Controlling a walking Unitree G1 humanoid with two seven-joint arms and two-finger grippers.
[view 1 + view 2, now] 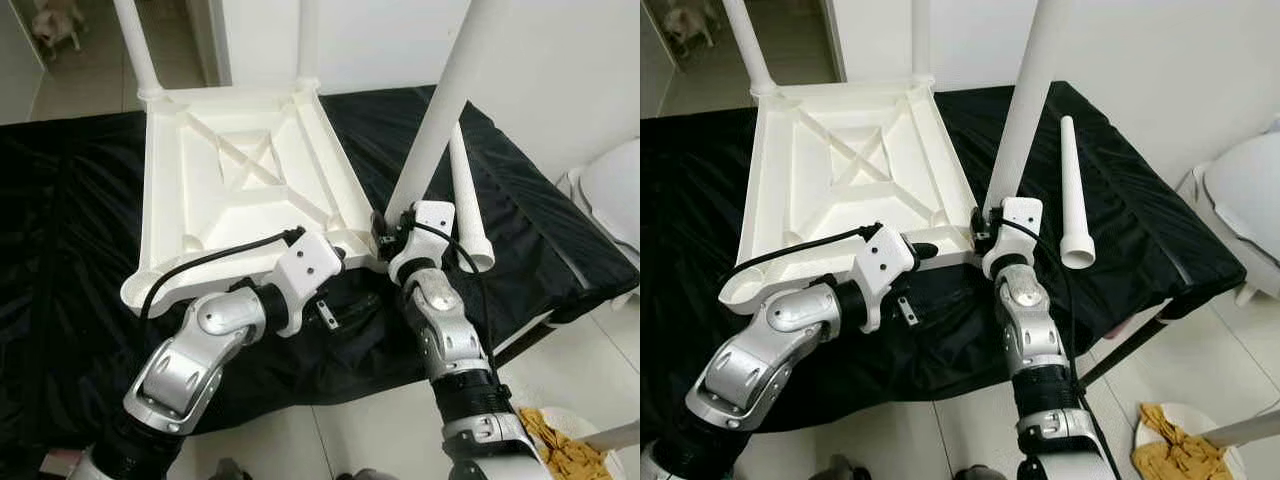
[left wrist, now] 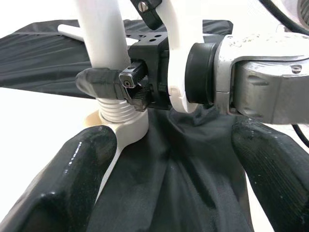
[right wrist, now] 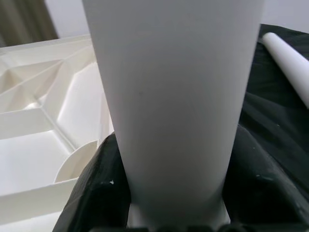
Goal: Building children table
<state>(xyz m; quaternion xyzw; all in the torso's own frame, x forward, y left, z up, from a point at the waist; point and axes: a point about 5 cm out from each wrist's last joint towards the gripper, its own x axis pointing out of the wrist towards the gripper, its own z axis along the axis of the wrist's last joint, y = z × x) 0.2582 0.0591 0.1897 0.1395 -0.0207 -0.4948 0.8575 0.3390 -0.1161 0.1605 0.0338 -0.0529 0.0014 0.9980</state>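
Right gripper point(image 2: 104, 82) pinches the leg point(image 1: 440, 110) at the tabletop point(image 1: 235, 190) corner, whose threaded joint the wrist view reveals, left gripper point(image 2: 174, 169) spread beside.

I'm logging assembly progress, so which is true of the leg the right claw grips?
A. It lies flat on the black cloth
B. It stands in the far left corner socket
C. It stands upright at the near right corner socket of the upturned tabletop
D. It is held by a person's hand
C: the right claw clamps the leg just above its threaded end at the tabletop corner socket.
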